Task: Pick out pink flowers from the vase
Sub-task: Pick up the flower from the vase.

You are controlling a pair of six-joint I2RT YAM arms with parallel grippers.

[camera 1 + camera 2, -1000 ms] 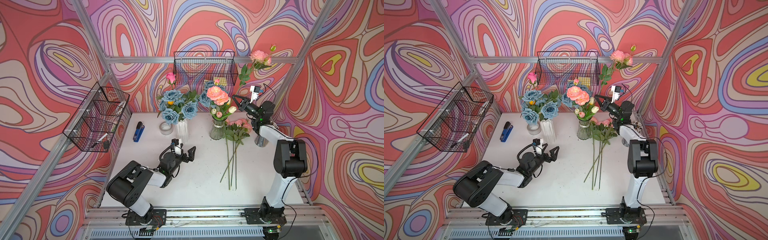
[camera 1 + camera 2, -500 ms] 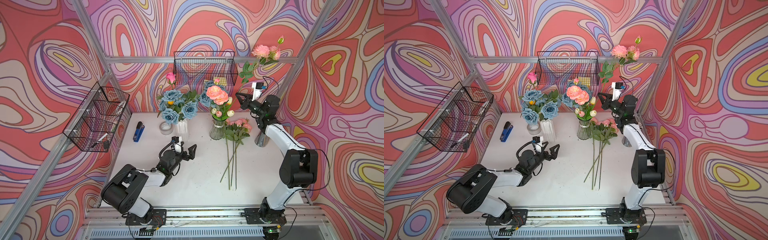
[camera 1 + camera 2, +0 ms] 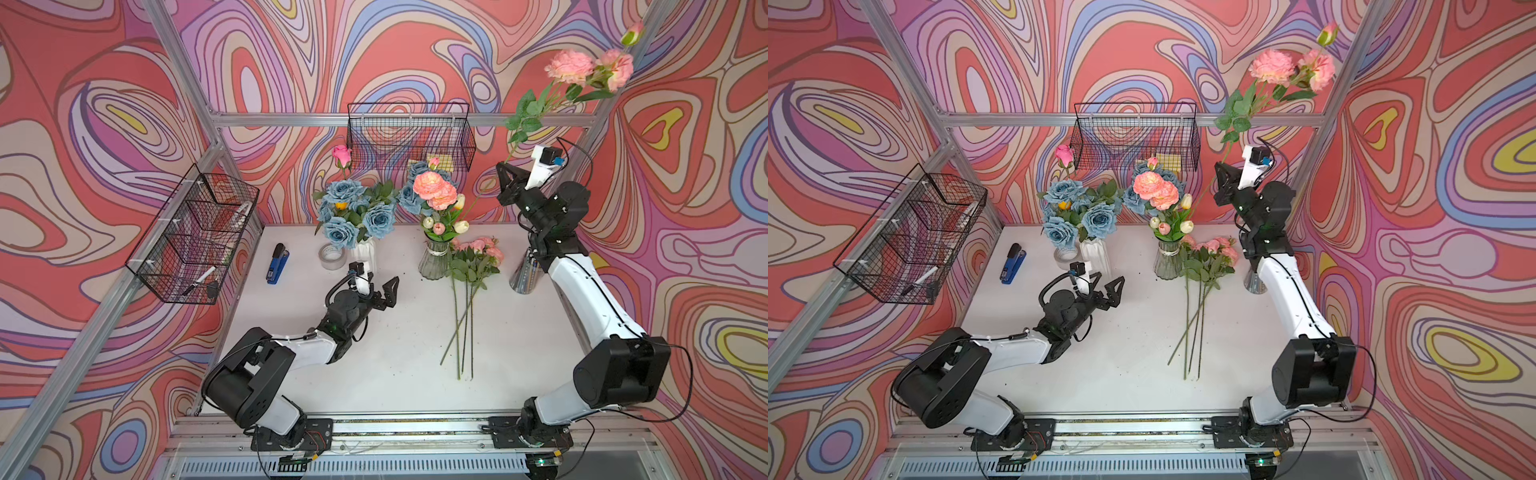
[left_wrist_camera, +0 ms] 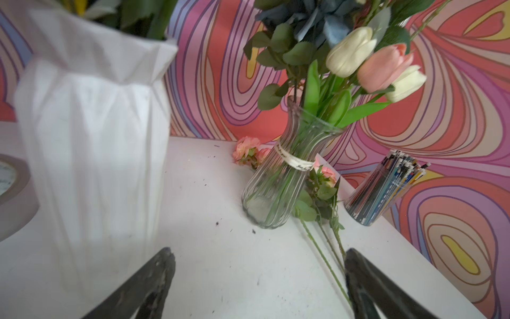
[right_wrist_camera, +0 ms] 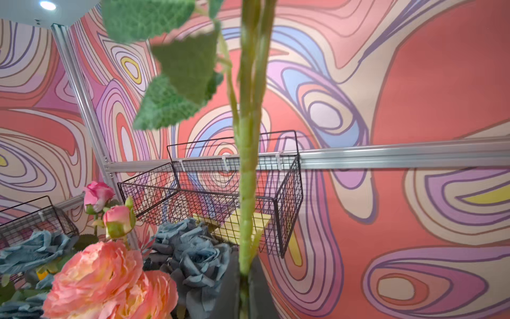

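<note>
My right gripper (image 3: pixel 504 171) (image 5: pixel 244 273) is shut on the green stem (image 5: pixel 248 165) of a pink flower spray whose blooms (image 3: pixel 570 68) (image 3: pixel 1271 66) are lifted high by the back right post. The stem's lower end slants down toward the glass vase (image 3: pixel 434 261) (image 4: pixel 276 187); whether it is clear of the rim is hidden. Peach-pink blooms (image 3: pixel 434 189) (image 5: pixel 105 281) and a pink tulip (image 4: pixel 383 69) stand in that vase. More pink flowers (image 3: pixel 478 248) lie on the table to its right. My left gripper (image 3: pixel 380 286) (image 4: pixel 258 256) is open and empty, low in front of the white vase (image 3: pixel 365 254).
The white vase (image 4: pixel 91 154) holds blue roses (image 3: pixel 376 218) and one pink rose (image 3: pixel 341 153). A tape roll (image 3: pixel 331 257) and a blue stapler (image 3: pixel 277 262) lie at the left. A pencil cup (image 3: pixel 524 274) stands under my right arm. Wire baskets (image 3: pixel 409 133) (image 3: pixel 195 237) hang on the walls.
My right gripper has carried the pink spray upward and to the right, with the arm stretching higher. My left gripper has edged slightly toward the glass vase, still open.
</note>
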